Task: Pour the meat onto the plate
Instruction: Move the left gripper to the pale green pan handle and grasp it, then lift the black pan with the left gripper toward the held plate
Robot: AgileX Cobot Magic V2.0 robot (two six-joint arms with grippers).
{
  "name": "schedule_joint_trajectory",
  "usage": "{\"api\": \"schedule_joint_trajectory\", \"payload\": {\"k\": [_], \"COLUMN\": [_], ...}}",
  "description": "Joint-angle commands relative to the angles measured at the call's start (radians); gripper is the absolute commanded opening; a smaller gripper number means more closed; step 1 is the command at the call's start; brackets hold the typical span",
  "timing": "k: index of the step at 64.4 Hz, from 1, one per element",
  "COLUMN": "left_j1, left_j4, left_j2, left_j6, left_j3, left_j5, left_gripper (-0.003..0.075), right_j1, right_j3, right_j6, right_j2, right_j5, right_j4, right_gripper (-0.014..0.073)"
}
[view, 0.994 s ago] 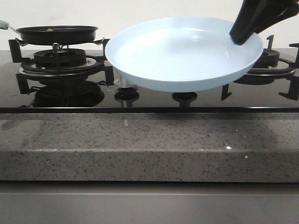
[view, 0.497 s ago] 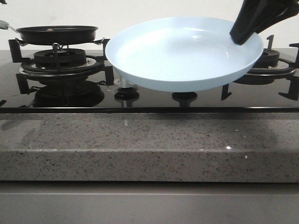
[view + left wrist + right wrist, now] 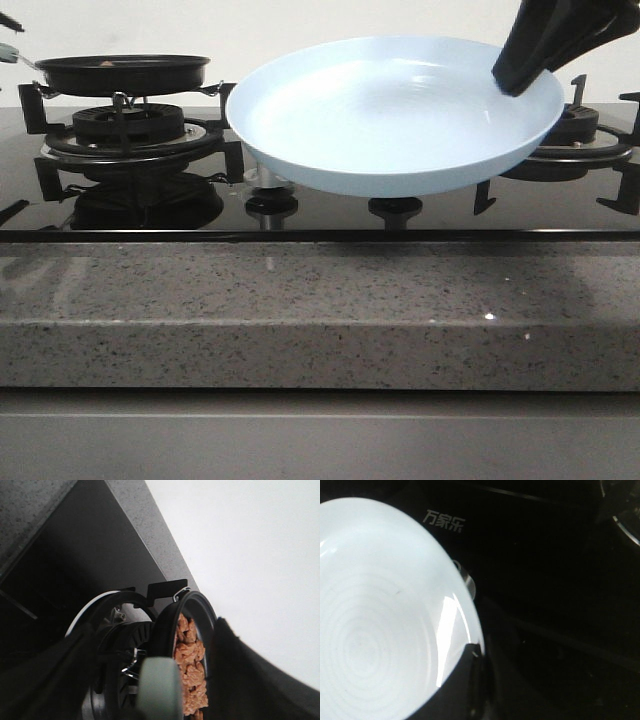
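Observation:
The pale blue plate (image 3: 390, 120) hangs tilted above the stove's middle, empty, and fills the left part of the right wrist view (image 3: 370, 620). My right gripper (image 3: 520, 75) is shut on its far right rim (image 3: 475, 652). The black frying pan (image 3: 122, 74) sits on the left burner. The orange-brown meat (image 3: 190, 665) lies in the pan (image 3: 200, 605). The pan's grey-green handle (image 3: 159, 687) lies between the spread fingers of my left gripper (image 3: 154, 627), which is open with gaps on both sides. Only the tip of that gripper (image 3: 8, 20) shows in the front view, above the handle (image 3: 8, 53).
The black glass stove top (image 3: 320, 215) carries the left burner grate (image 3: 128, 135), a right burner (image 3: 585, 135) behind the plate, and two knobs (image 3: 271, 205) (image 3: 394, 208). A speckled stone counter edge (image 3: 320, 320) runs along the front. A white wall stands behind.
My left gripper's tip has come into the front view at the top left, lowering toward the pan handle. The plate and right gripper have stayed still.

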Motion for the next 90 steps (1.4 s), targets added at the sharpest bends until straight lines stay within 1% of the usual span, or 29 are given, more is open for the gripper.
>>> {"api": "schedule_joint_trajectory", "payload": {"k": [1,24,44,48,57,66,77,82,90], "left_j1": [-0.003,-0.003,-0.003,-0.003,-0.003,-0.003,-0.003,-0.008,-0.056], "left_j4": [-0.085,-0.111,-0.115,-0.123,-0.159,-0.161,-0.159,-0.157,-0.159], "left_j2": [-0.03,-0.025,-0.031,-0.041,-0.089,-0.157,-0.265,-0.333,-0.451], "left_j6": [0.008,0.039,0.046,0.081,0.095,0.133,0.174,0.189,0.227], "left_j3": [-0.033,-0.033,-0.033,-0.033,-0.033,-0.033,-0.026,0.007,0.103], "left_j5": [0.048,0.056,0.083,0.095,0.103,0.107,0.159,0.157,0.131], "left_gripper": [0.0358,0.0174,-0.0022,-0.002,-0.002,-0.002,-0.002,-0.002,-0.002], "right_j1": [-0.002,-0.002,-0.002,-0.002,-0.002,-0.002,-0.002,-0.002,-0.002], "right_j3": [-0.025,-0.025,-0.025,-0.025,-0.025,-0.025,-0.025,-0.025,-0.025], "right_j6": [-0.004,-0.004,-0.004,-0.004,-0.004,-0.004,-0.004,-0.004,-0.004], "right_j2": [-0.038,-0.038,-0.038,-0.038,-0.038,-0.038,-0.038,-0.038,-0.038], "right_j5": [-0.059,-0.059,-0.059,-0.059,-0.059,-0.059,-0.059,-0.059,-0.059], "right_j4": [0.022,0.022,0.022,0.022,0.022,0.022,0.022,0.022,0.022], "right_gripper": [-0.0067,-0.0067,-0.0067,-0.0067,-0.0067,-0.0067,-0.0067,-0.0067,-0.0067]}}
